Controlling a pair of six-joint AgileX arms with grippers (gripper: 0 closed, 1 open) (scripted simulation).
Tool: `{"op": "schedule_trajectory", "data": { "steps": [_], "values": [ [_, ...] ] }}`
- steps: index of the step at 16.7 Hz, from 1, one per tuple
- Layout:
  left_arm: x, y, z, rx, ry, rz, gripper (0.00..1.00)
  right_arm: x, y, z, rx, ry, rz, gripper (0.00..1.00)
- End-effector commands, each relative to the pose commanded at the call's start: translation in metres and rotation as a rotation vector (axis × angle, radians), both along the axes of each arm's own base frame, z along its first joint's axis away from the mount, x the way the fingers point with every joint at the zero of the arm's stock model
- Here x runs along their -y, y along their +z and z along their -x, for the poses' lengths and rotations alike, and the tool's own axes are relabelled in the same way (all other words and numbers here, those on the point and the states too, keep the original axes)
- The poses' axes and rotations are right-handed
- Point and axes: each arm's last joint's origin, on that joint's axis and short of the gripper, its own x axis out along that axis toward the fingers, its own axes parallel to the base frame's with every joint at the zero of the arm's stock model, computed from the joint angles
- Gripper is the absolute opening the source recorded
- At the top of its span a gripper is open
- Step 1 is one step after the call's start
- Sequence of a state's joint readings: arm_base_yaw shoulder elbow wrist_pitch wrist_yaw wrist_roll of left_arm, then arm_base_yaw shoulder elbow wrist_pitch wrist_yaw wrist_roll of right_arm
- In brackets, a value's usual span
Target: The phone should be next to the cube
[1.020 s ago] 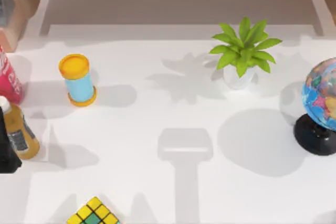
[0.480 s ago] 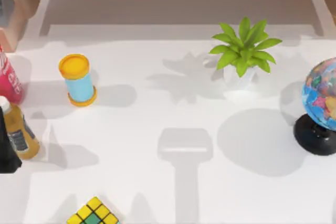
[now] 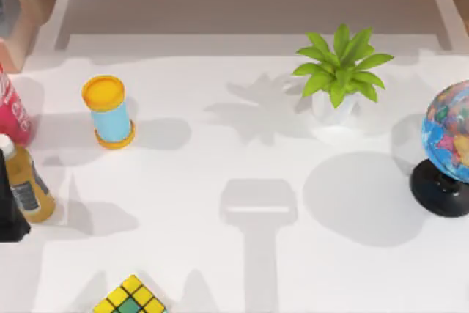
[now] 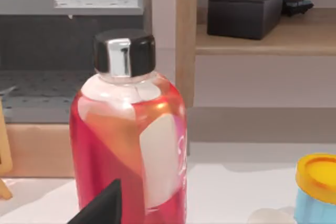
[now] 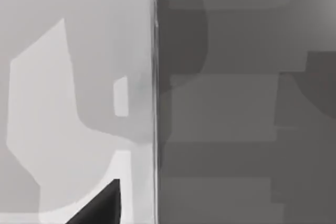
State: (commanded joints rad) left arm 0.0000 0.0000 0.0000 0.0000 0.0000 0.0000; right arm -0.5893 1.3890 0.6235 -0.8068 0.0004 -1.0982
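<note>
Top view puts the cube (image 3: 130,297) on the white tabletop (image 3: 220,254) at the near edge, left of centre and partly cut off by the frame. It stands well apart from the yellow-capped blue cylinder (image 3: 110,111), the amber bottle (image 3: 28,185), the potted plant (image 3: 341,71) and the globe (image 3: 448,137). In the left wrist view a dark tip of the left hand (image 4: 102,208) sits low in the foreground. A red bottle (image 4: 131,145) with a black cap stands upright just ahead of it. A black box (image 4: 244,11) rests on a wooden shelf (image 4: 262,40) farther beyond. Whether the left hand is apart or together cannot be told. In the right wrist view a dark tip of the right hand (image 5: 100,205) hangs close over a flat grey panel (image 5: 236,119) with a thin bright edge. I cannot tell whether that panel is the phone, nor whether the right hand is apart or together.
</note>
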Motion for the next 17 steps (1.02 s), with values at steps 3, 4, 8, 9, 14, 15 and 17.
{"op": "schedule_trajectory", "data": {
  "steps": [3, 4, 8, 9, 14, 15, 17],
  "values": [
    [0.000, 0.000, 0.000, 0.000, 0.000, 0.000, 1.00, 0.001, -0.019, -0.001, 0.007, 0.000, 0.005, 1.00],
    [0.000, 0.000, 0.000, 0.000, 0.000, 0.000, 1.00, 0.000, -0.023, 0.000, 0.003, 0.000, 0.002, 1.00],
    [0.000, 0.000, 0.000, 0.000, 0.000, 0.000, 1.00, 0.000, -0.025, 0.000, 0.001, 0.000, 0.001, 1.00],
    [0.000, 0.000, 0.000, 0.000, 0.000, 0.000, 1.00, 0.000, -0.025, 0.000, 0.001, 0.000, 0.001, 0.92],
    [0.000, 0.000, 0.000, 0.000, 0.000, 0.000, 1.00, 0.000, -0.025, 0.000, 0.001, 0.000, 0.001, 0.55],
    [0.000, 0.000, 0.000, 0.000, 0.000, 0.000, 1.00, 0.000, -0.025, 0.000, 0.001, 0.000, 0.001, 0.47],
    [0.000, 0.000, 0.000, 0.000, 0.000, 0.000, 1.00, 0.000, -0.025, 0.000, 0.001, 0.000, 0.001, 0.32]
  ]
}}
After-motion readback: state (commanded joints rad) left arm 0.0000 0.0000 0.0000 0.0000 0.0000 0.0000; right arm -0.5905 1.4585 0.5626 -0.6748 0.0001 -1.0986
